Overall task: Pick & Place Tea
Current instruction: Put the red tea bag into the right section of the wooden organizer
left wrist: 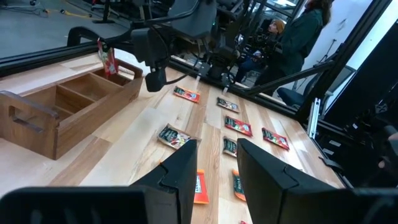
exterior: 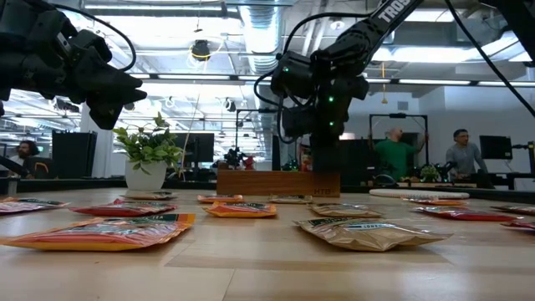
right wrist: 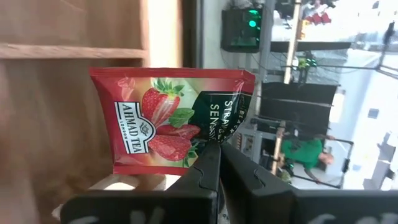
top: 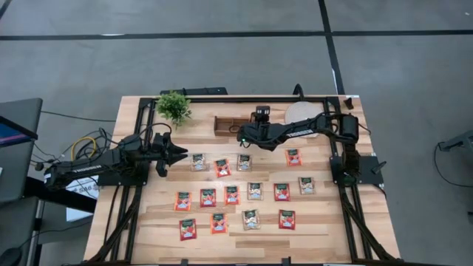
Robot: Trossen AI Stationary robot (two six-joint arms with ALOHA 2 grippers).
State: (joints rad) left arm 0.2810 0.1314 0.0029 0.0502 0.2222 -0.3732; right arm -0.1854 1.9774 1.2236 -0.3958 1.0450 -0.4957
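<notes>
The right gripper [right wrist: 217, 163] is pinching a red sachet [right wrist: 168, 118] over the wooden tray [top: 230, 124], upper centre, needing release next.

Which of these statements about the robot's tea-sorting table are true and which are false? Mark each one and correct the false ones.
1. The right hand is shut on a red strawberry tea sachet. True.
2. The left hand holds a sachet. False: its dark fingers stand apart with nothing between them.
3. The held sachet hangs over the brown wooden three-compartment tray. True.
4. The small green potted plant stands inside the tray. False: it stands on the table beside it.
5. All flat square sachets lying on the light wooden table are red. False: some are pale, such as one.
</notes>
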